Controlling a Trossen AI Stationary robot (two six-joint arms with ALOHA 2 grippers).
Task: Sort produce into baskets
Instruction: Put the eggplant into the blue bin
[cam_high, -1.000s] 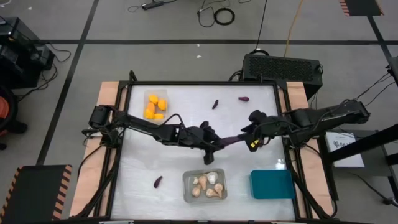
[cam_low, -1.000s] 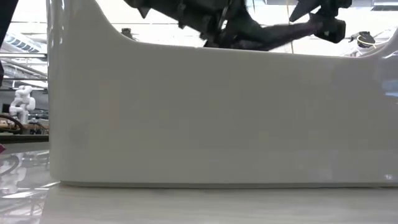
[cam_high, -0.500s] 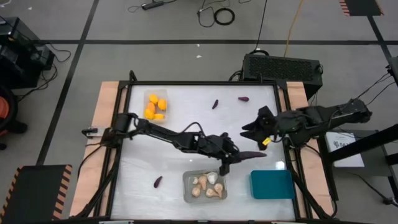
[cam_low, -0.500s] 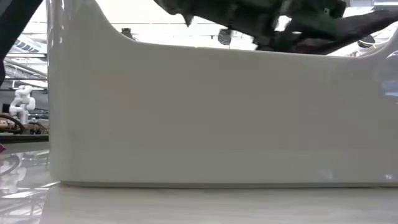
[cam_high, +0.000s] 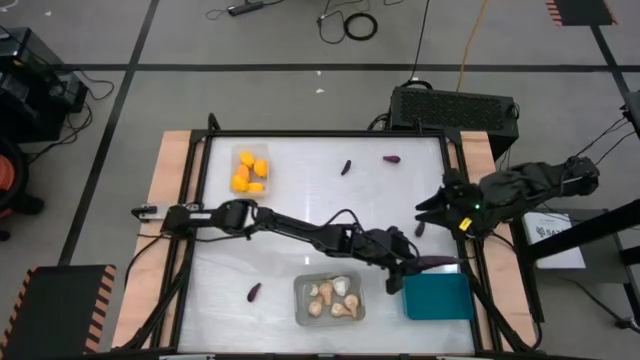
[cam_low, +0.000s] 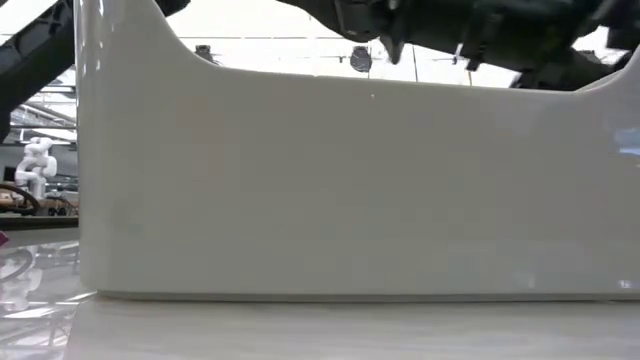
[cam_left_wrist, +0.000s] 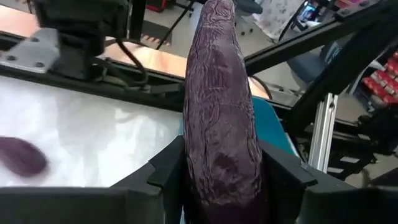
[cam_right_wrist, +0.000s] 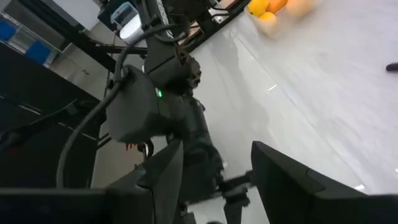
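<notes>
The left gripper (cam_high: 412, 268) is pinching a long purple eggplant (cam_high: 437, 263) at its base, low and right of centre in the high view, its tip overhanging the teal bin (cam_high: 438, 297). Held so far back, it could tip out short of the bin. A second ago it was hanging mid-table. The right gripper (cam_high: 432, 208), spread empty, is pulling back toward the right edge.

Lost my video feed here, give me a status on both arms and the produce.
Left gripper shut on eggplant, at the teal bin's rim. Right gripper open, empty, near the table's right edge. Four eggplants loose on the table. Nothing in the way.
</notes>
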